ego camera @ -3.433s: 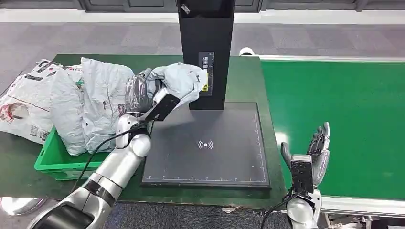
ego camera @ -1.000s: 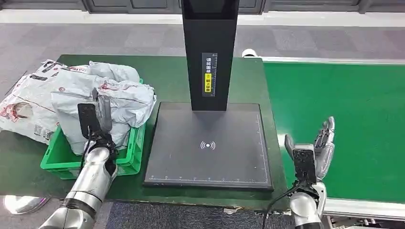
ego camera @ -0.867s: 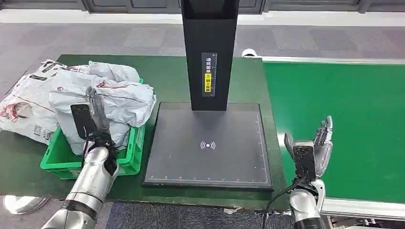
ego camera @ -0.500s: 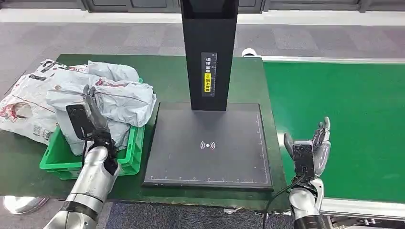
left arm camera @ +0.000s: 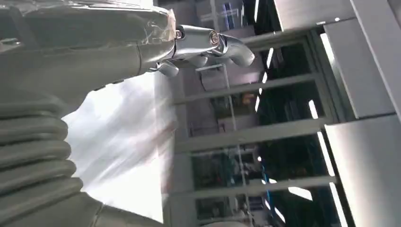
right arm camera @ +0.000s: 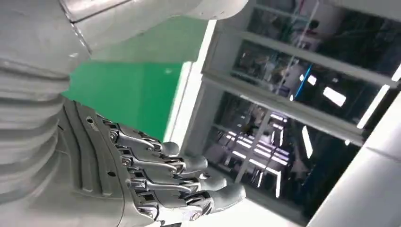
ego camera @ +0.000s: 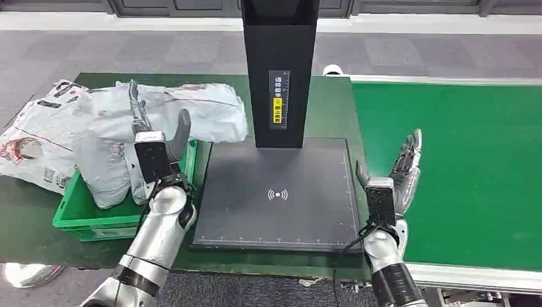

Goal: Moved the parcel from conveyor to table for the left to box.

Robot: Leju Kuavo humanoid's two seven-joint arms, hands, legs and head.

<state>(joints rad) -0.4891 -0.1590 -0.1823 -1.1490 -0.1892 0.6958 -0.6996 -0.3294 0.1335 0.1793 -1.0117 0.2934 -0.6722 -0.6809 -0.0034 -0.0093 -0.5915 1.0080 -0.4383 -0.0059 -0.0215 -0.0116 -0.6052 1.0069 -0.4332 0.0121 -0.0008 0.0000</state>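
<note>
A grey parcel (ego camera: 211, 115) lies blurred across the top of the heap in the green bin (ego camera: 83, 220), its right end sticking out over the bin's rim toward the black post. My left hand (ego camera: 160, 144) stands upright against it with thumb and fingers spread; I cannot see a grip. In the left wrist view the straight fingers (left arm camera: 213, 42) reach past a pale blur of parcel (left arm camera: 118, 142). My right hand (ego camera: 396, 179) is raised and open at the seam between table and conveyor, holding nothing, its fingers (right arm camera: 165, 175) spread.
A black scanner pad (ego camera: 281, 192) with a tall black post (ego camera: 279, 70) fills the table's middle. The green conveyor belt (ego camera: 473, 160) runs along the right. More bagged parcels (ego camera: 38, 141) lie left of the bin on the green table (ego camera: 224, 102).
My left hand has swung right from the bin's front, and the top parcel has shifted right and up with it. My right hand has risen and moved left toward the pad.
</note>
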